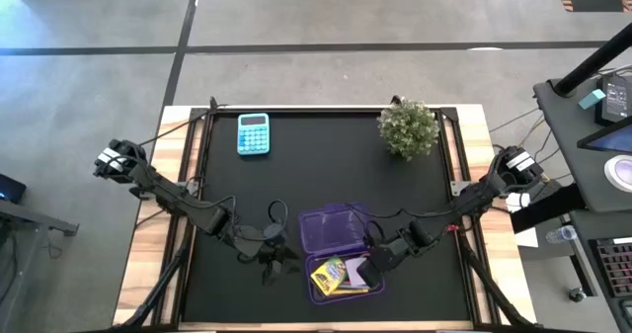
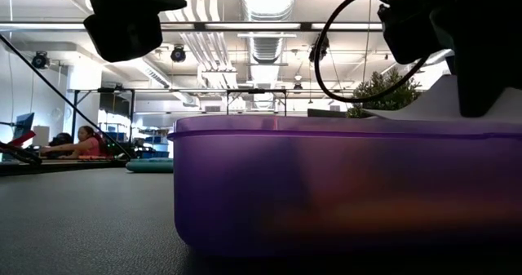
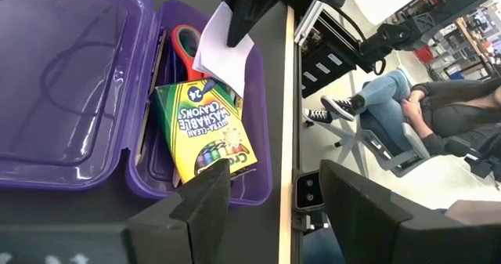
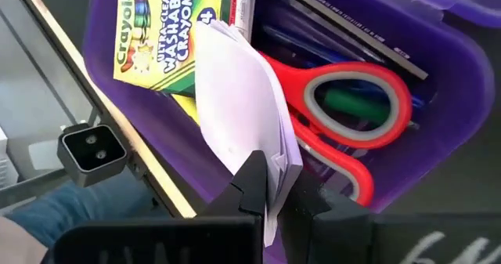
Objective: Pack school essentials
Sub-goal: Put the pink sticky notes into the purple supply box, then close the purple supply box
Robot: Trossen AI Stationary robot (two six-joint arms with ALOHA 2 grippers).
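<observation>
Note pad: the note pad [image 4: 243, 111] is held by one edge in the right hand [image 4: 270, 187], over the open purple case [image 1: 336, 236] near the front edge of the table [image 1: 326, 165]; it hangs tilted above the scissors and the crayon box.
Right hand: the fingers [image 4: 252, 182] are closed narrow on the pad's edge, and the sheets are seen pinched between them.
Left hand: the left hand [image 3: 270, 197] is held wide and empty, just beside the case on its left.
Handling of the pad: it is judged light, thin and floppy; the free corner is seen to sag and the sheets to fan a little, so a slip is thought possible if only the very edge is pinched. A hold deeper in on the bound side is judged firmer.
Crayon box: the crayon box [image 3: 205, 131] is lying flat in the case; it is judged light, stiff card, best taken across its narrow sides.
Scissors: the scissors [image 4: 344, 119] are lying in the case beside the crayon box, with the pens [image 4: 344, 37] along the wall; the handles are judged hard and smooth.
Remaining: the pad is not yet laid down in the case.
</observation>
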